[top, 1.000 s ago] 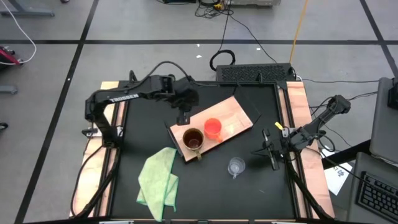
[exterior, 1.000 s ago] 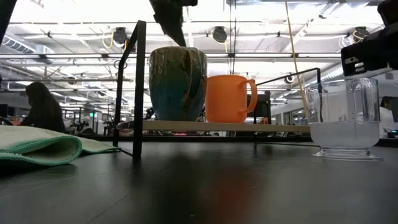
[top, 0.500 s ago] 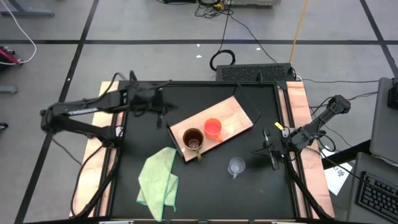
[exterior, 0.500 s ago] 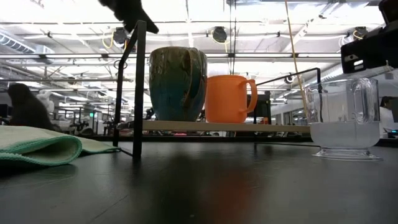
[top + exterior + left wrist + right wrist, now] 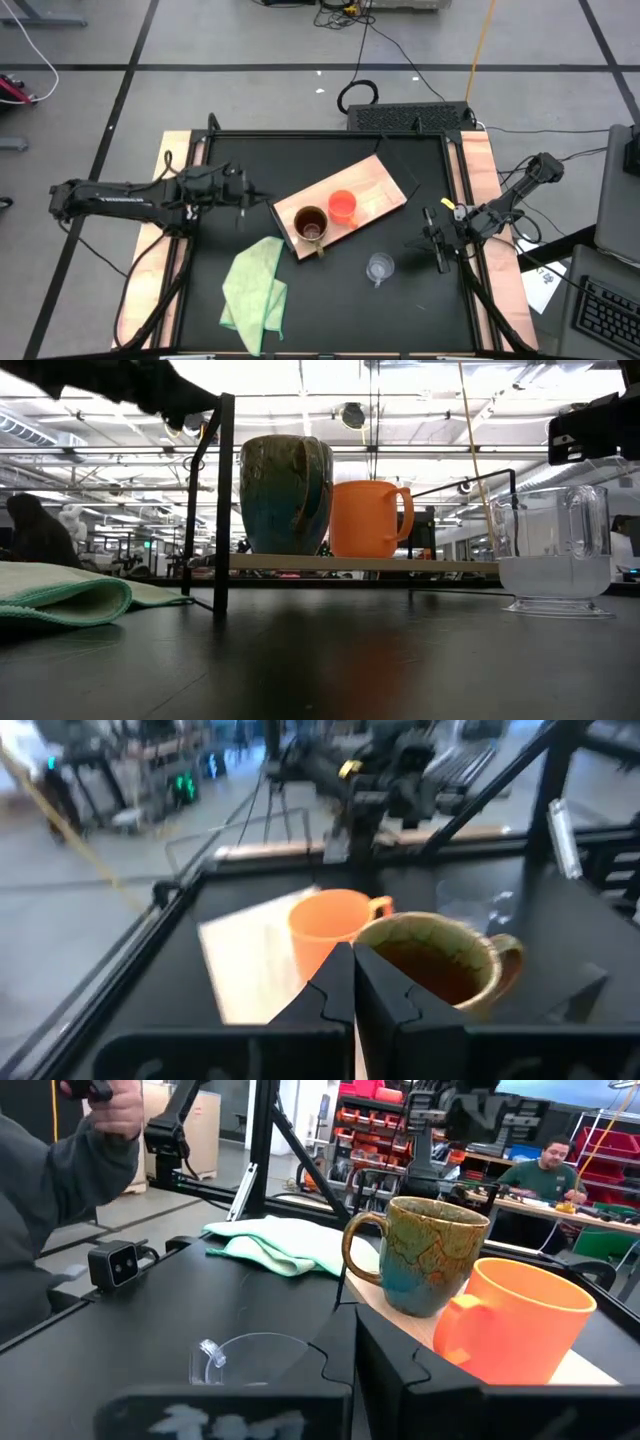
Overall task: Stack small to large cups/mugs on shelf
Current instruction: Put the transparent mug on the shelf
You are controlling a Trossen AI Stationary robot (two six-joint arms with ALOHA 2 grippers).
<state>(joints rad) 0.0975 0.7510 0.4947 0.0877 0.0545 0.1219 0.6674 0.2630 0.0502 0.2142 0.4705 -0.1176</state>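
Observation:
The light-wood shelf (image 5: 372, 190) stands raised on dark legs (image 5: 222, 510). The brown mug (image 5: 311, 225) and the smaller orange-red mug (image 5: 342, 207) stand upright side by side on its top, resting on their bases. The clear glass cup (image 5: 379, 268) stands on the black table, near-right of the shelf. My left gripper (image 5: 245, 196) is shut and hovers left of the shelf, touching nothing; in its wrist view (image 5: 352, 982) both mugs lie ahead. My right gripper (image 5: 432, 243) is shut and waits right of the glass cup (image 5: 250, 1360).
A light green cloth (image 5: 255, 285) lies crumpled on the table, near-left of the shelf. The table has raised wooden side rails (image 5: 480, 160). A person's sleeve (image 5: 50, 1180) shows beyond the table. Bare black table (image 5: 330, 320) lies near the glass cup.
My left arm has drawn back from over the shelf's far-left end toward the table's left edge, then slightly toward the near edge, staying shut. The mugs, glass cup and right arm have kept still.

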